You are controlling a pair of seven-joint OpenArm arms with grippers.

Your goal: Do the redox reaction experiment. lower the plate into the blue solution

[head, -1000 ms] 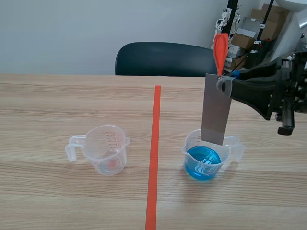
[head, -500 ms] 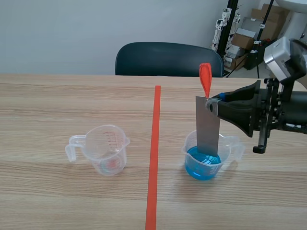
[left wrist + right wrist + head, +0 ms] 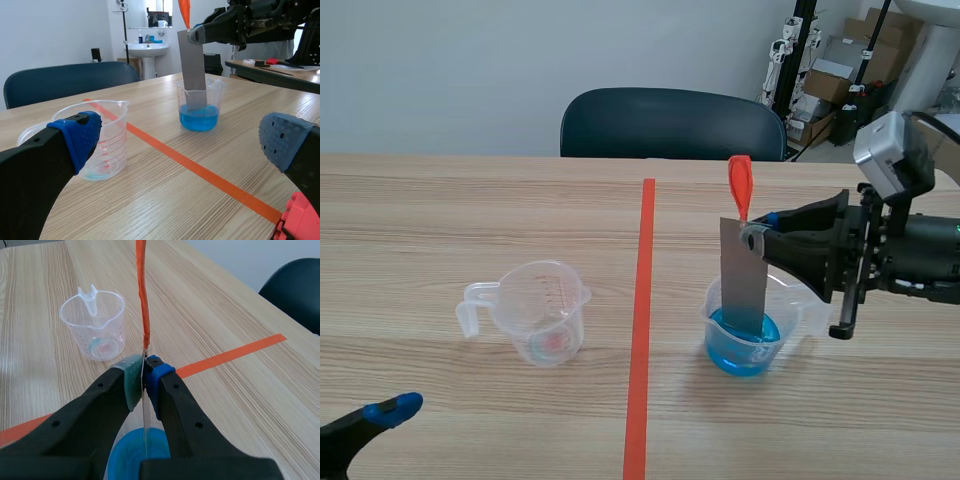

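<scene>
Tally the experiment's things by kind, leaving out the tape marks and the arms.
Measuring cups: 2, the blue-solution cup and the near-empty cup.
Grey plate: 1, gripped by the right gripper, lower end in the blue solution.
Orange-red loop at the plate's top: 1.
Total: 4.
</scene>
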